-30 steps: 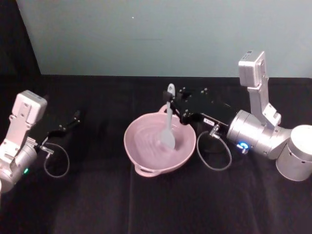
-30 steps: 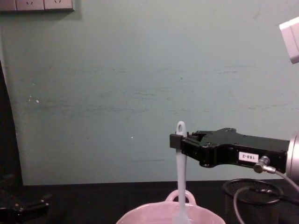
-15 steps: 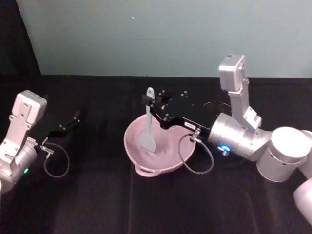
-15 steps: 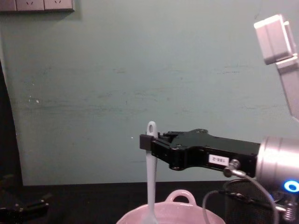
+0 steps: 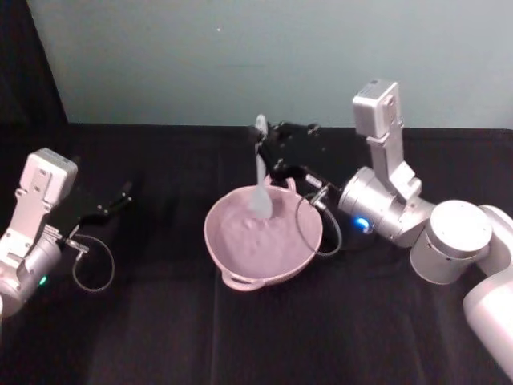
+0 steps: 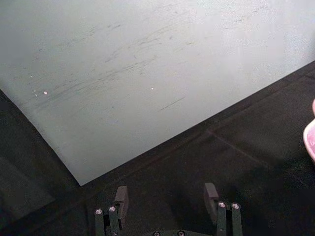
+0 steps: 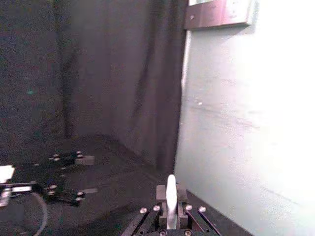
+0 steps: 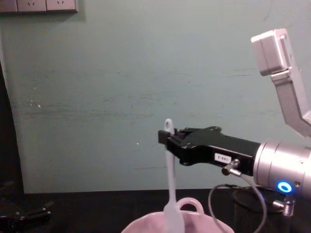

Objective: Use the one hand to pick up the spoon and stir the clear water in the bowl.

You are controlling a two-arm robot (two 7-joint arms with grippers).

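Note:
The pink bowl (image 5: pixel 240 265) sits mid-table, its water rippled. My right gripper (image 5: pixel 261 149) reaches in from the right above the bowl's far rim and is shut on the white spoon (image 5: pixel 260 200) near its handle end. The spoon hangs upright, its flat head over the far part of the bowl; I cannot tell whether it touches the water. From the chest, the right gripper (image 8: pixel 165 139) holds the spoon (image 8: pixel 171 184) above the bowl (image 8: pixel 204 224). In the right wrist view the spoon handle (image 7: pixel 171 195) stands between the fingers. My left gripper (image 5: pixel 119 198) is parked open at the left.
A grey cable loop (image 5: pixel 314 228) from the right wrist hangs over the bowl's right rim. The left wrist view has the left gripper (image 6: pixel 166 196) open over black cloth, with the bowl's edge (image 6: pixel 311 140) far off. The wall stands close behind the table.
The right gripper has carried the spoon from the bowl's left part toward its far rim and lifted it somewhat. The left arm has not moved.

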